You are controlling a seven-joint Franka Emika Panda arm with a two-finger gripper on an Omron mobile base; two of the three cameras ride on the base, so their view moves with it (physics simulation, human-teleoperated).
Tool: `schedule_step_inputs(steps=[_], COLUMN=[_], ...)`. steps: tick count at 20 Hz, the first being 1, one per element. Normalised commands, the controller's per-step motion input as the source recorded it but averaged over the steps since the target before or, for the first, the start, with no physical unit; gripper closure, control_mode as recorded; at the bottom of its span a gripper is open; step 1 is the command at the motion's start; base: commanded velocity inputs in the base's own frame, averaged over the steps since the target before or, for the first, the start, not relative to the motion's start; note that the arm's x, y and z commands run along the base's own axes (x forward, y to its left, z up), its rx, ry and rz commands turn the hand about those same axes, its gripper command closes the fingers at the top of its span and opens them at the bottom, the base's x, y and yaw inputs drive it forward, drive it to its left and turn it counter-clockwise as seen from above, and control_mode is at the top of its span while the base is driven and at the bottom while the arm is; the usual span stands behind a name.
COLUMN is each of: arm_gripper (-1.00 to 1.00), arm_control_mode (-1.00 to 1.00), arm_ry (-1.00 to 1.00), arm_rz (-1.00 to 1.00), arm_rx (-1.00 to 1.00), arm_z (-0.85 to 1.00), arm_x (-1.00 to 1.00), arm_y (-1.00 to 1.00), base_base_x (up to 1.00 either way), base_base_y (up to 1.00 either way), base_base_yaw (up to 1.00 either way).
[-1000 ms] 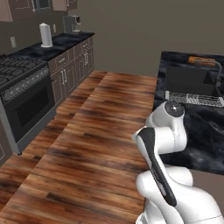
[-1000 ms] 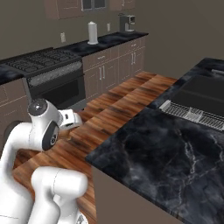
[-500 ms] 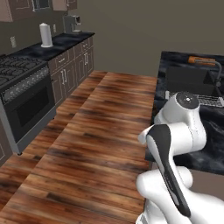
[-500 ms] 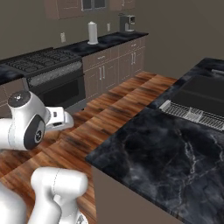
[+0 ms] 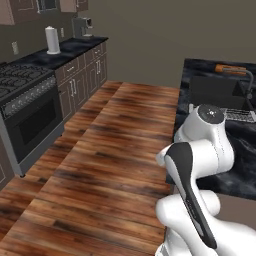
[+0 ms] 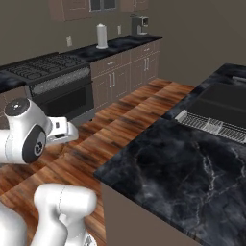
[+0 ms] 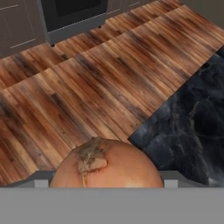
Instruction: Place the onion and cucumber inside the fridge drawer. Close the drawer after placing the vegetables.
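Observation:
The onion [image 7: 109,164], orange-brown with a dry tuft on top, sits close to the camera in the hand view. My gripper [image 7: 107,183] is shut on it, a grey fingertip [image 7: 41,181] showing at each side. It hangs over the wooden floor [image 7: 87,87], beside the corner of the black marble island [image 7: 192,127]. The cucumber and the fridge drawer are out of view. In the base views my arm is folded close to the base [image 5: 200,145].
A black stove [image 5: 25,110] and dark cabinets [image 5: 82,75] line the left wall, with a paper towel roll [image 5: 52,40] and a coffee machine [image 5: 82,25] on the counter. The island [image 6: 192,163] carries a sink [image 6: 226,101]. Wooden floor [image 5: 115,145] runs between them.
The arm's upper links have swung and risen over the last second, shifting right in the left base view and left in the right base view. The kitchen has stayed put.

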Motion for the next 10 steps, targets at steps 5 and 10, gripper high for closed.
schedule_step_inputs(steps=[5, 10], arm_gripper=[1.00, 1.00], arm_control_mode=[1.00, 1.00], arm_ry=[-0.01, 0.00], arm_rz=[0.00, 0.00], arm_rx=[0.00, 0.00], arm_z=[-0.01, 0.00], arm_x=[-0.11, 0.00], arm_y=[-0.01, 0.00], base_base_x=[-0.30, -0.41], base_base_y=[-0.08, 0.00], base_base_yaw=[-0.15, -0.67])
